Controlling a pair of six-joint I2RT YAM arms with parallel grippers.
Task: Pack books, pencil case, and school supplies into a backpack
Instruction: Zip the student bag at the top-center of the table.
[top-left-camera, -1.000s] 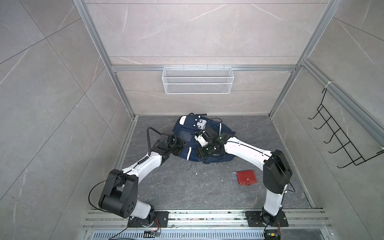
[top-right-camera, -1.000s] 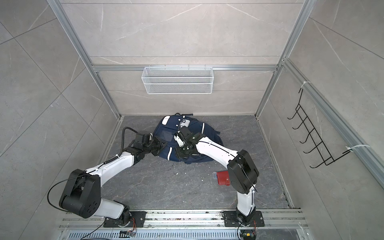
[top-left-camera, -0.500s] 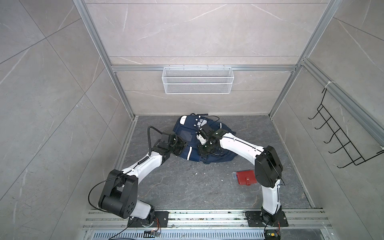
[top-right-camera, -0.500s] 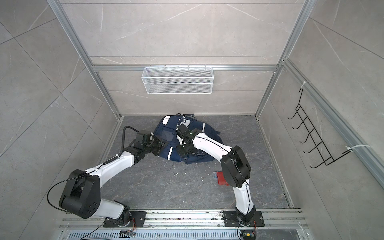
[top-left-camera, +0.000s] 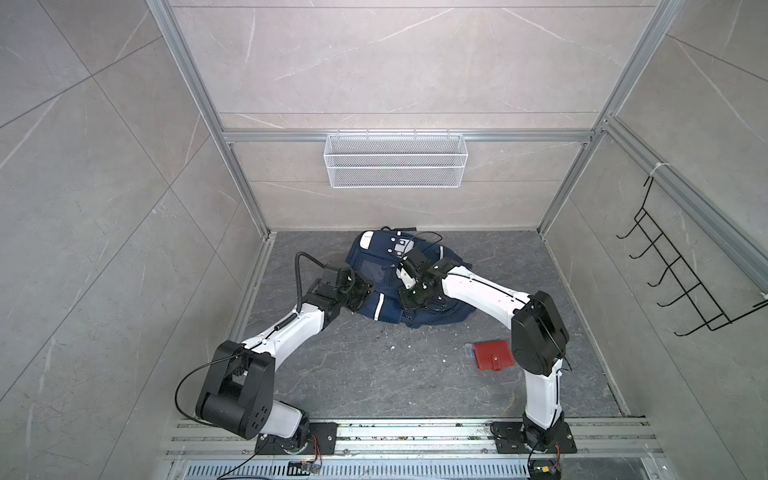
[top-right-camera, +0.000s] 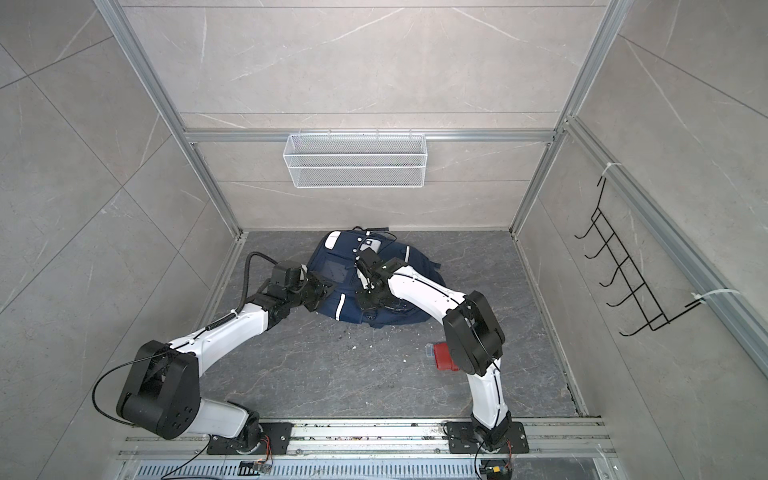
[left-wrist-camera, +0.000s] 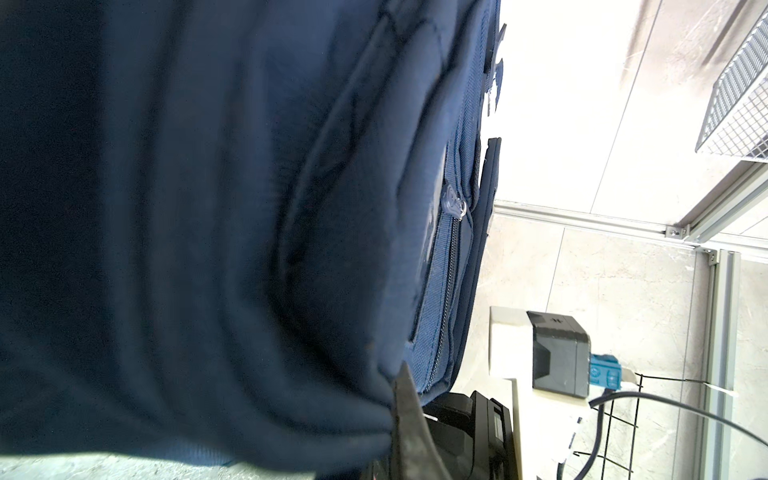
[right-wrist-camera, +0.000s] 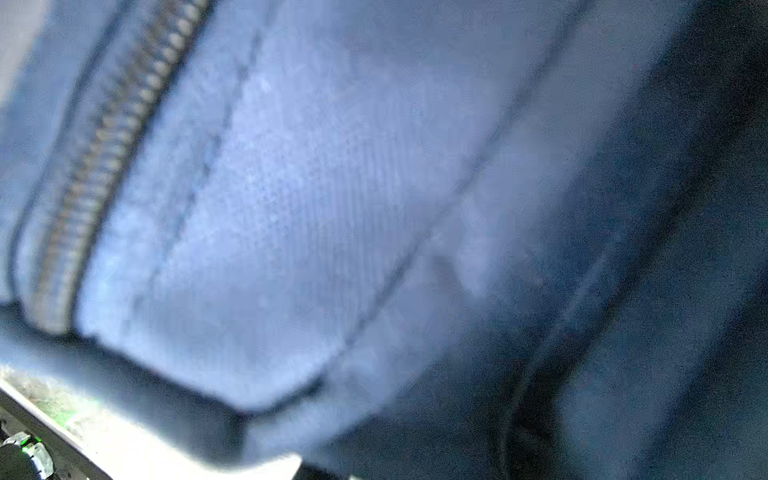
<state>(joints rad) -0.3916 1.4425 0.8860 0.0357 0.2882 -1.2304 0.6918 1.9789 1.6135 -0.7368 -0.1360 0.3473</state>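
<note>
The left claw (top-left-camera: 360, 292) is clamped tight on side fabric of the navy backpack (top-left-camera: 388, 309). The right claw (top-left-camera: 409, 300) presses into the backpack's middle; how far open it is, I cannot tell. The red snap case (top-left-camera: 492, 354) lies well nearer the arms' bases than the right claw, on the floor.

Bright, even light in both top views, sharp, soft shadows on the floor (top-left-camera: 374, 374). Close, blurred, grainy backpack (right-wrist-camera: 291, 208) fabric in right wrist view; overexposed wall (left-wrist-camera: 561, 104) in left wrist view.
</note>
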